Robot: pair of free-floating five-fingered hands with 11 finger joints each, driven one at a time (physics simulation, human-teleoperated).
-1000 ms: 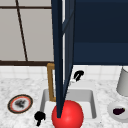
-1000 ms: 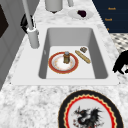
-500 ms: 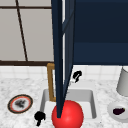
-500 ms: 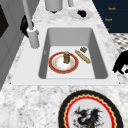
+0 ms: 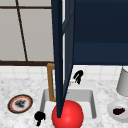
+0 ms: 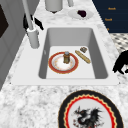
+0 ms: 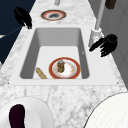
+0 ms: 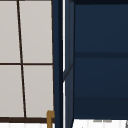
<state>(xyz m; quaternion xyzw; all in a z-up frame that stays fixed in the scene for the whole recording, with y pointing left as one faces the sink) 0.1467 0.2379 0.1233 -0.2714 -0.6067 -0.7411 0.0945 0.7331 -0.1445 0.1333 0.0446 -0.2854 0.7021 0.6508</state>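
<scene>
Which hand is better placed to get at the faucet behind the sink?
Probably the right hand: it hovers just beside the faucet base, fingers pointing toward it. The left hand hangs on the opposite side of the sink, across the basin.

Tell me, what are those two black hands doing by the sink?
Right now they just float there. The left robot hand hangs at the front edge of the sink, holding nothing. The right robot hand hangs by the base of the tap at the back, fingers pointing toward it; whether it touches it is hard to tell. Down in the sink lies a red-rimmed plate with a small jar standing on it, and a long brown stick beside it.
</scene>
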